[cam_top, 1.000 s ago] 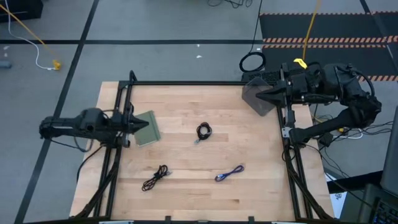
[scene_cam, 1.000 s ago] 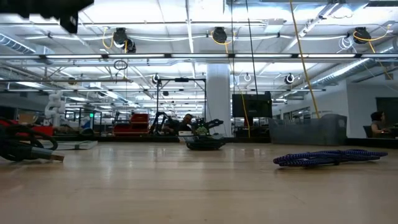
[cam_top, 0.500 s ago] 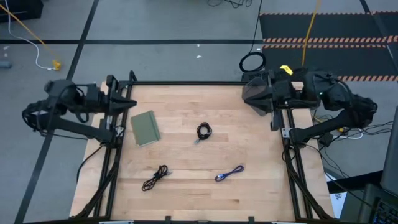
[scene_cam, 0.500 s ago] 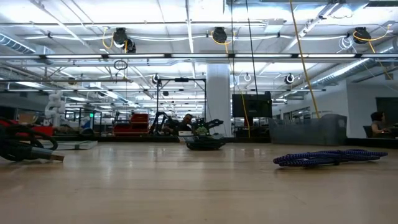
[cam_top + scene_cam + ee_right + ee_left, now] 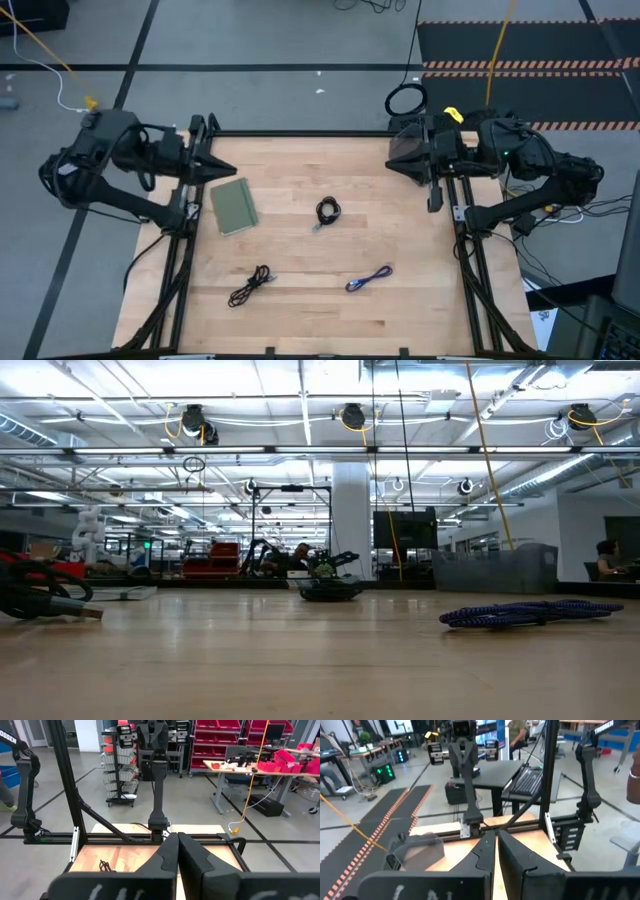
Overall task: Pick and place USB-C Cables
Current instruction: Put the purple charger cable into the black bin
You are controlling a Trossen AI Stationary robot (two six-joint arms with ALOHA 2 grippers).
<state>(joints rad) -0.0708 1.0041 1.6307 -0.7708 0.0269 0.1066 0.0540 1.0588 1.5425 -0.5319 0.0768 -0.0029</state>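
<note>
Three small cable bundles lie on the wooden table. A black coil [image 5: 327, 211] [image 5: 330, 590] sits in the middle. A black bundle [image 5: 249, 286] [image 5: 40, 600] lies toward the near left, and a blue-purple one [image 5: 369, 279] [image 5: 530, 613] toward the near right. My left gripper [image 5: 226, 172] [image 5: 496, 837] hovers shut above the far-left part of the table, pointing right. My right gripper [image 5: 390, 165] [image 5: 176, 839] hovers shut over the far-right part, pointing left. Neither is near a cable.
A green flat pad [image 5: 233, 206] lies on the table just near-side of my left gripper. A grey bin [image 5: 417, 850] stands at the far-right corner, mostly under my right arm. A black ring-shaped cord loop [image 5: 405, 100] lies on the floor and a yellow cord [image 5: 498, 45] hangs from above beyond the table.
My left arm has drawn back from over the green pad, swung toward the far edge and risen, then reached slightly right again. My right gripper has moved toward the table's left, out over the grey bin. Both have stayed shut. The cables have not moved.
</note>
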